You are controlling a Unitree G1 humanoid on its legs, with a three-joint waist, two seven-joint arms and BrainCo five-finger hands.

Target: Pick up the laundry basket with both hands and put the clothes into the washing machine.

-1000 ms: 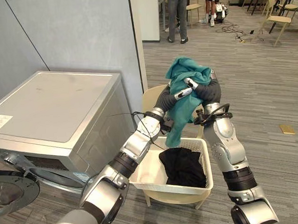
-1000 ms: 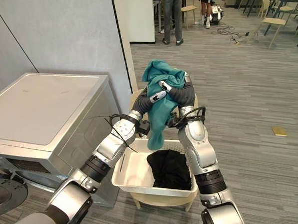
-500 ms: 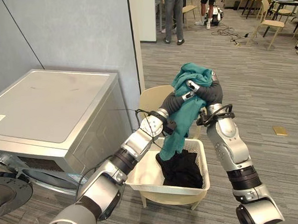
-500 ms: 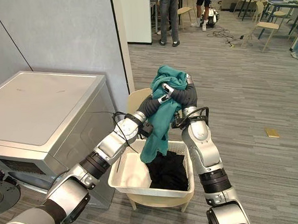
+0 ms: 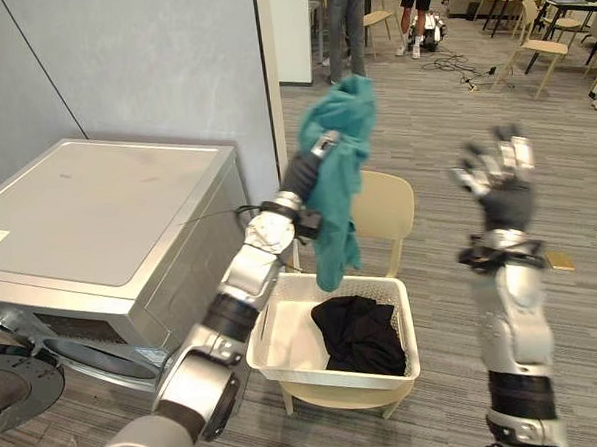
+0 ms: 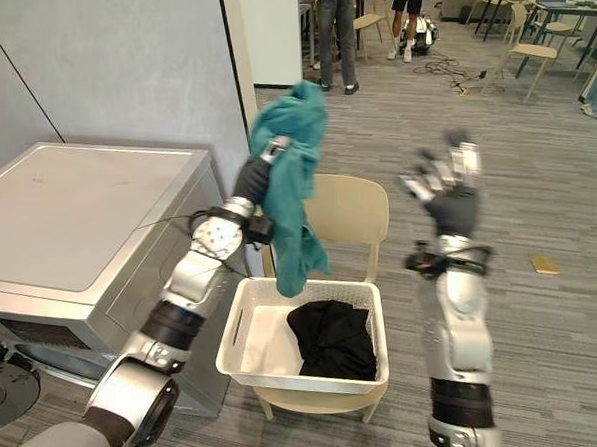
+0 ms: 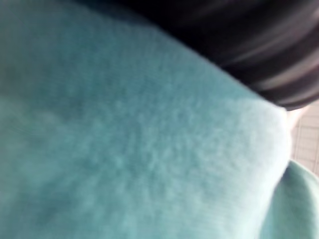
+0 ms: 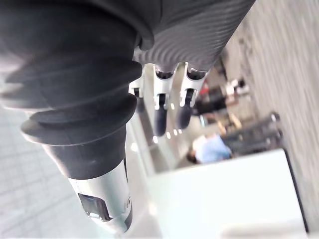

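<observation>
Hanging from my raised left hand [image 5: 321, 144], the teal shirt [image 5: 338, 181] runs straight down, hem pointing into the basket [image 5: 275, 357] over the black clothes [image 5: 362, 332]. Cloth wraps that hand, its fingers closed on the shirt. Washer [image 5: 98, 224] lies left of it and lower. My right hand [image 5: 496, 171] is spread wide, empty, well apart.
</observation>
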